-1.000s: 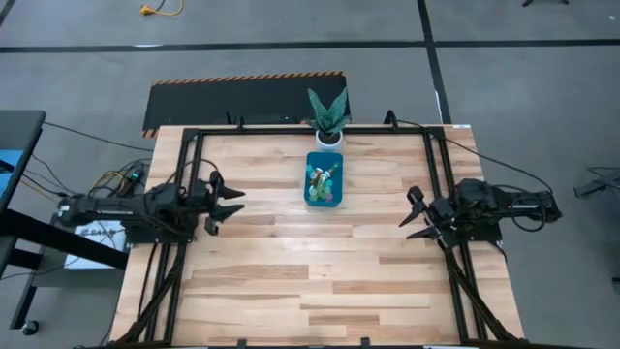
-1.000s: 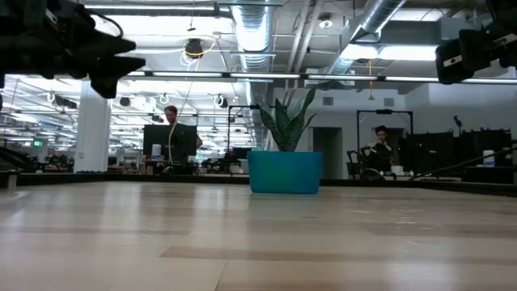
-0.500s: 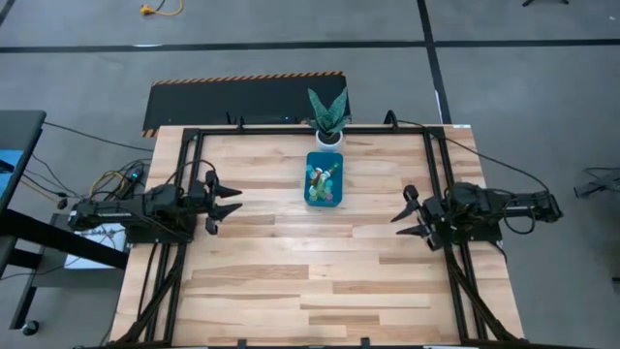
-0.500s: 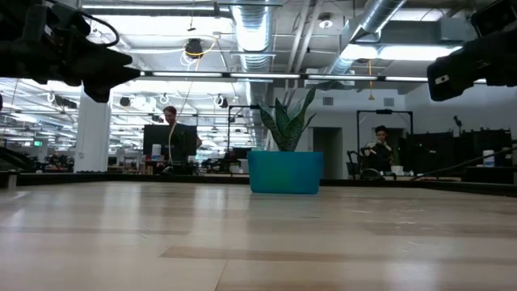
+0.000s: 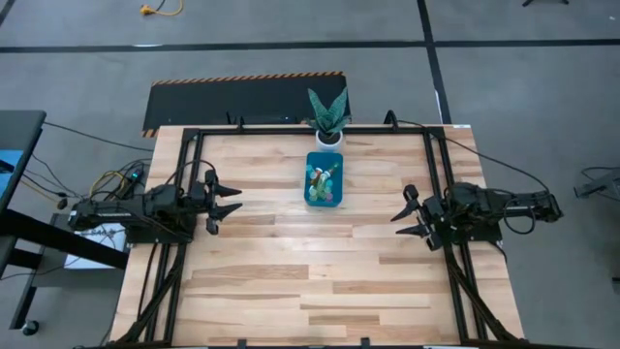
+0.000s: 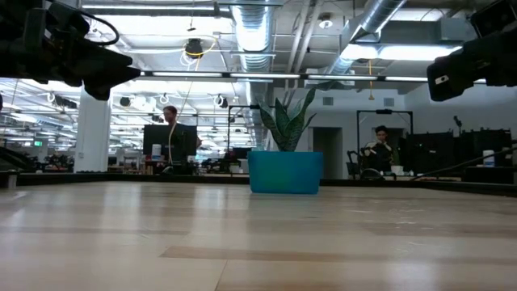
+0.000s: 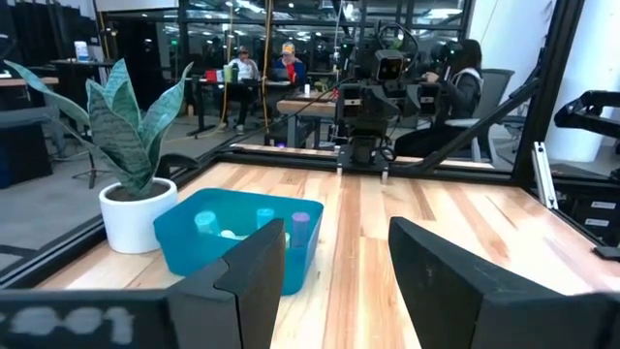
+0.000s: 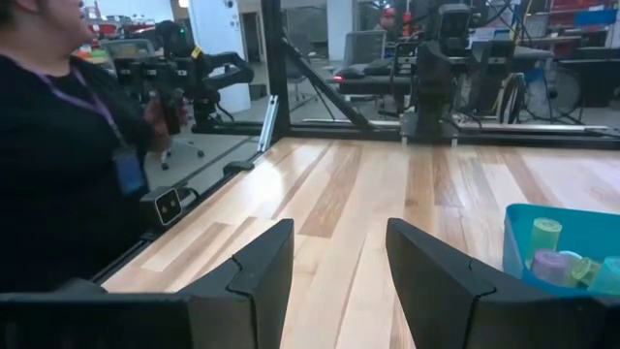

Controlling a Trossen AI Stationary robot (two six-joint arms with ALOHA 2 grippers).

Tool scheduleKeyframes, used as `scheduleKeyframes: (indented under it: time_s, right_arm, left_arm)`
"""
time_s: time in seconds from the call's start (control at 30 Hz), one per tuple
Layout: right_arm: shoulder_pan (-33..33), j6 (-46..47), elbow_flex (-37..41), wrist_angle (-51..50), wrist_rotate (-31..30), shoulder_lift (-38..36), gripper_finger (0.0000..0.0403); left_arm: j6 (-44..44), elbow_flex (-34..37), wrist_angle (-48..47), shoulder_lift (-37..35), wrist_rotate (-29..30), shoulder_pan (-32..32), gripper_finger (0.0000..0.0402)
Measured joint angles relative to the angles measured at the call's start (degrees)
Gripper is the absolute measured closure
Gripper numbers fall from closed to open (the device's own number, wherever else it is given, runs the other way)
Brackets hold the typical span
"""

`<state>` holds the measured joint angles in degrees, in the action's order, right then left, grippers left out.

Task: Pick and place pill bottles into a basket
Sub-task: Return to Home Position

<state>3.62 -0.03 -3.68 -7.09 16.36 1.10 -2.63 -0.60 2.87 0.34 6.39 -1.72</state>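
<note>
Standing by the table (image 5: 291, 281), I see one arm at each side edge, both well apart from the basket (image 5: 325, 201). The left gripper (image 5: 235, 199) hangs above the wood on the left side, its two dark fingers (image 7: 254, 279) part open with nothing between them. The right gripper (image 5: 402, 211) hangs over the right side, its fingers (image 8: 260, 276) part open too and holding nothing. The basket sits near the far edge, about midway across, just in front of a plant (image 5: 327, 109) in a white pot (image 5: 328, 137). The pill bottles (image 5: 322, 178) lie together inside the basket. A person (image 8: 58, 165) in a dark top stands beside the table.
</note>
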Motion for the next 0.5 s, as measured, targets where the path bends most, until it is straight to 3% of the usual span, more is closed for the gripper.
scheduleKeyframes:
  time_s: [0.5]
  right_arm:
    - [0.0,0.02,0.02,-0.07,0.02,0.0,0.0244]
  left_arm:
    - [0.06,0.02,-0.2,0.0,0.02,0.0,0.0226]
